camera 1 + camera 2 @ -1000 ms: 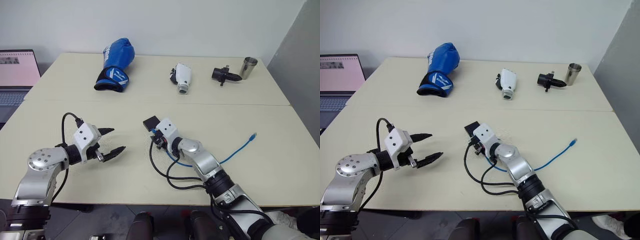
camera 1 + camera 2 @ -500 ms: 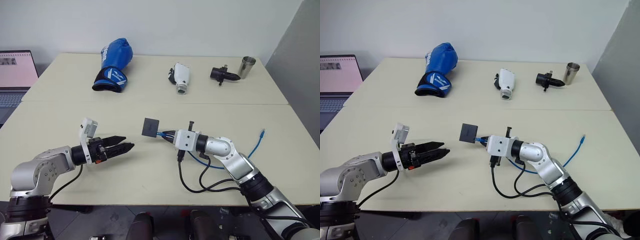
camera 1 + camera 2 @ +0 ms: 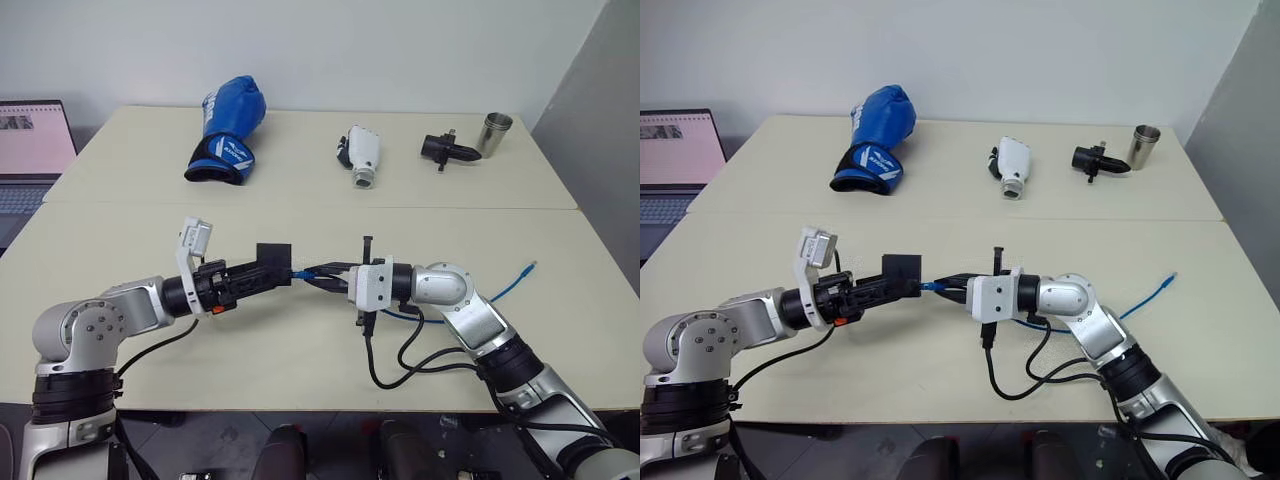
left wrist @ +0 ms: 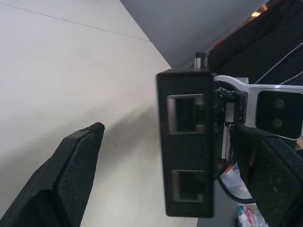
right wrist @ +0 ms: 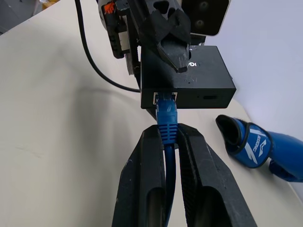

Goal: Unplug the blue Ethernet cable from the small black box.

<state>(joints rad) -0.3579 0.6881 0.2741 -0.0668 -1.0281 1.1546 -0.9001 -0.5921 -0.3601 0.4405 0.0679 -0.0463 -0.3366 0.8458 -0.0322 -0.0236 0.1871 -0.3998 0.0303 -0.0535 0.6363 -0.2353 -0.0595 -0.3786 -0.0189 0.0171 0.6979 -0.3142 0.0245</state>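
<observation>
The small black box [image 3: 273, 257] hangs above the front of the table between my two arms. The blue Ethernet cable [image 5: 166, 126] is plugged into one of its edges, and my right gripper [image 3: 322, 273] is shut on the cable's boot just behind the plug. The cord trails right across the table to its free end [image 3: 530, 266]. My left gripper [image 3: 268, 278] is open, its fingers [image 4: 71, 179] standing on either side of the box without pinching it. The box face toward that wrist shows two empty ports [image 4: 185, 113].
At the far side of the table lie a blue boxing glove [image 3: 228, 130], a white device [image 3: 362, 155], a black cylindrical gadget [image 3: 445, 150] and a metal cup [image 3: 495, 133]. A laptop [image 3: 30, 150] sits at the far left. Black robot cables [image 3: 400, 358] loop under my right arm.
My right gripper shut on the cable, lifted the box off the table and carried it left. My left gripper rolled and moved right until its open fingers straddle the box.
</observation>
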